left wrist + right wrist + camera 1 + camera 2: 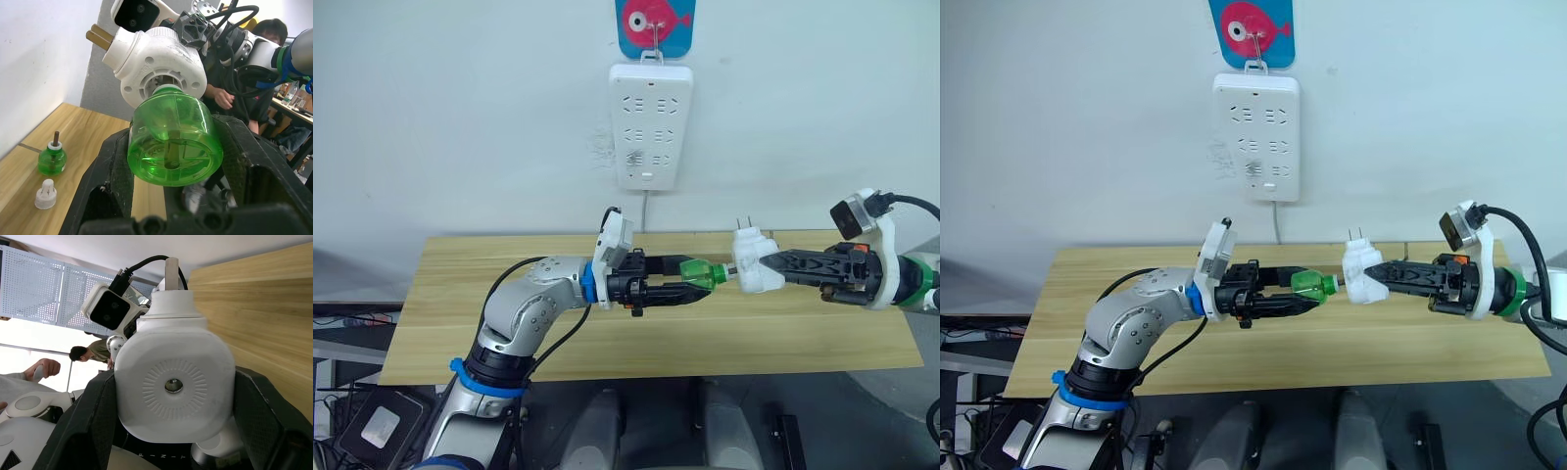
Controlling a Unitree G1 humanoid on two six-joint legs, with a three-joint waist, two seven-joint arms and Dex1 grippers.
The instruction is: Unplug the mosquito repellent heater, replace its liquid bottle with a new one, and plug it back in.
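Observation:
Above the wooden table my two grippers meet. The left gripper is shut on a green liquid bottle, held on its side. The bottle's wick reaches the round opening on the underside of the white mosquito repellent heater. My right gripper is shut on the heater, whose two plug prongs point upward, unplugged. The left wrist view shows the bottle lined up with the heater's opening. In the right wrist view, the heater's vented face sits between my fingers.
A white multi-socket power strip hangs on the wall above the table's far edge, under a fish-shaped hook sign. A second green bottle with a bare wick and a white cap stand on the table. A person sits behind.

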